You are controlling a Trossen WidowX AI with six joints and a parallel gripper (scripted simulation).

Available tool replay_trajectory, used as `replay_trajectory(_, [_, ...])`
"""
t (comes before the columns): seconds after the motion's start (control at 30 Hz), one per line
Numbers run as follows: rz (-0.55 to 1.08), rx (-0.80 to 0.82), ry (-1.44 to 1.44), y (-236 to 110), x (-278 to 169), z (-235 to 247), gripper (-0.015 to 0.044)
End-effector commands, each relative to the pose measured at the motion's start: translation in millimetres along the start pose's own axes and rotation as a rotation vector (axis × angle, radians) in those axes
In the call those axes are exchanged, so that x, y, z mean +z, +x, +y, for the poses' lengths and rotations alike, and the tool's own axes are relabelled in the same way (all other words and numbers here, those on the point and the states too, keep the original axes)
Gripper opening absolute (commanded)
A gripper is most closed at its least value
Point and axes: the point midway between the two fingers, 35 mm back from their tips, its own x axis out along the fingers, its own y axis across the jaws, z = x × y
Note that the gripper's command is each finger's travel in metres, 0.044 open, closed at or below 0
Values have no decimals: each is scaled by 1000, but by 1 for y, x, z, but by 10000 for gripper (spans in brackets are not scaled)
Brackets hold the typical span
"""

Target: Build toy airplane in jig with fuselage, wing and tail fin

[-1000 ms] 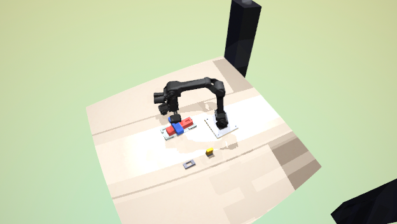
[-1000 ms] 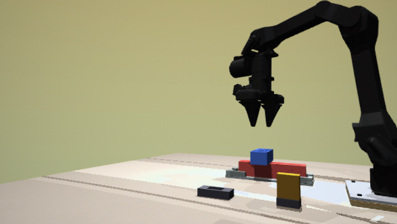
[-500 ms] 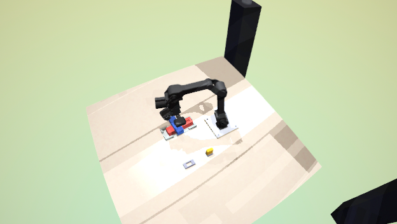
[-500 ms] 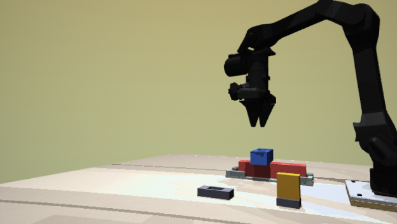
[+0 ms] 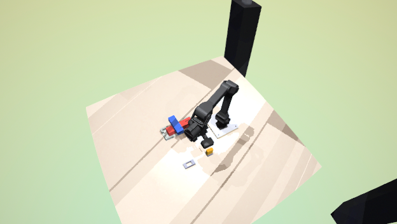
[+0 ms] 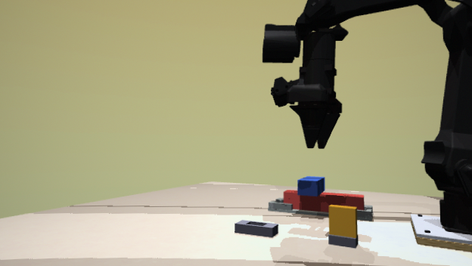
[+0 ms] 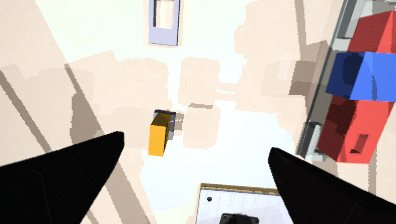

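The red fuselage (image 5: 185, 122) (image 6: 340, 200) (image 7: 375, 30) lies in the grey cradle (image 5: 164, 132) (image 6: 280, 206) (image 7: 310, 135). The blue wing (image 5: 175, 124) (image 6: 311, 186) (image 7: 367, 77) sits across its top. A small socket near one end of the fuselage is empty in the wrist view. The orange tail fin (image 5: 209, 151) (image 6: 343, 221) (image 7: 158, 140) stands upright in a small dark holder (image 6: 343, 241) on the table, apart from the cradle. My gripper (image 5: 203, 141) (image 6: 317, 145) (image 7: 198, 146) is open and empty. It hangs high above the table, between the cradle and the tail fin.
An empty grey rectangular holder (image 5: 189, 164) (image 6: 256, 228) (image 7: 164, 38) lies flat on the table beyond the tail fin. The arm's white base plate (image 5: 229, 130) (image 6: 427, 227) (image 7: 240, 205) is close by. A tall dark post (image 5: 242, 35) stands at the table's far corner.
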Motion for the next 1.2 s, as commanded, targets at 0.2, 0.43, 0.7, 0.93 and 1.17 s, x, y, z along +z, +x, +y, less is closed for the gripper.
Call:
replay_trajectory(0.2, [26,8,27,4,-50,43,440])
replay_trajectory(0.43, [26,8,27,54,-51,43,440])
replay_trajectory(0.7, [26,8,27,72,-52,43,440])
replay_trajectory(0.93, [26,8,27,79,-52,43,440])
replay_trajectory(1.17, [26,8,27,90,-51,44,440])
